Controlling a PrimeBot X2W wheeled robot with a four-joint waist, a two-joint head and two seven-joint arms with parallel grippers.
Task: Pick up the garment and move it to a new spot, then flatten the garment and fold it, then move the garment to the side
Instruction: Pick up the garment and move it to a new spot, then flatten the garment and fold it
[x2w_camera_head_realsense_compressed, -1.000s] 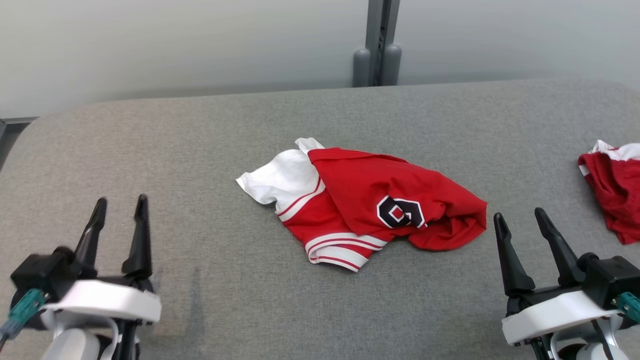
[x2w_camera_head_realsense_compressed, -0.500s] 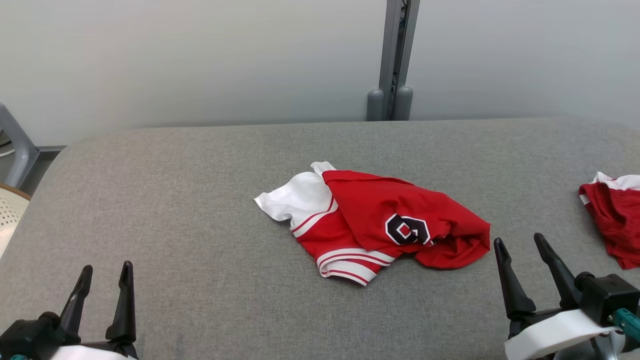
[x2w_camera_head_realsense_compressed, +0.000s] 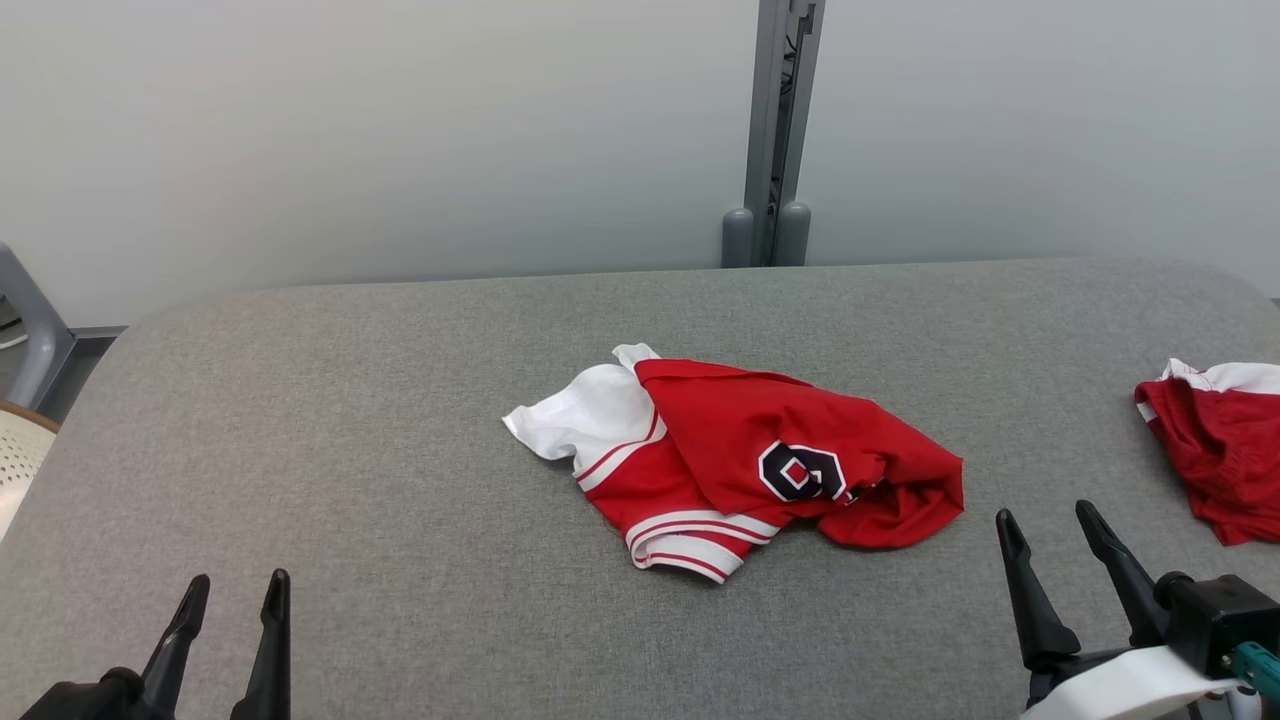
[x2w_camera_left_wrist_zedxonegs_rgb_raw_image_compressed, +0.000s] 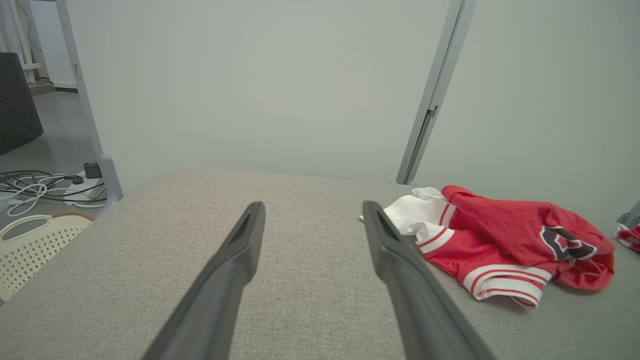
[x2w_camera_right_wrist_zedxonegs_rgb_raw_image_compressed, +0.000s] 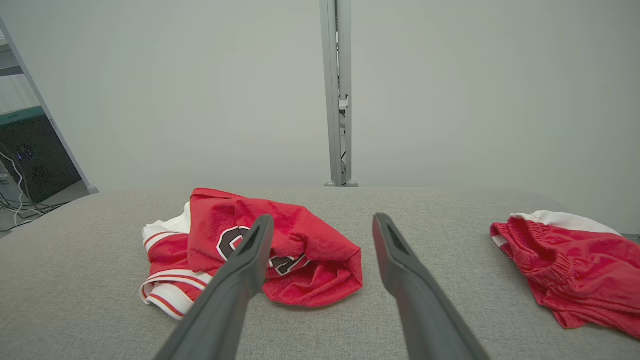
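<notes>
A crumpled red and white garment (x2w_camera_head_realsense_compressed: 740, 460) with a dark number patch lies in the middle of the grey padded table (x2w_camera_head_realsense_compressed: 350, 450). It also appears in the left wrist view as the garment (x2w_camera_left_wrist_zedxonegs_rgb_raw_image_compressed: 505, 245) and in the right wrist view as the garment (x2w_camera_right_wrist_zedxonegs_rgb_raw_image_compressed: 265, 245). My left gripper (x2w_camera_head_realsense_compressed: 232, 592) stands open at the lower left, well apart from the cloth. At the lower right my right gripper (x2w_camera_head_realsense_compressed: 1047, 528) is open too, a short way right of the garment's red edge. Nothing sits between either pair of fingers.
A second red and white garment (x2w_camera_head_realsense_compressed: 1215, 445) lies at the table's right edge, also seen as red cloth (x2w_camera_right_wrist_zedxonegs_rgb_raw_image_compressed: 575, 265). A grey post (x2w_camera_head_realsense_compressed: 775, 130) rises behind the table. A pale perforated basket (x2w_camera_left_wrist_zedxonegs_rgb_raw_image_compressed: 35, 245) and cables (x2w_camera_left_wrist_zedxonegs_rgb_raw_image_compressed: 35, 182) sit on the floor to the left.
The head camera has tilted up, so the table and garment sit lower in the picture. Both grippers show lower in the view, the left one most. The garment itself has not moved.
</notes>
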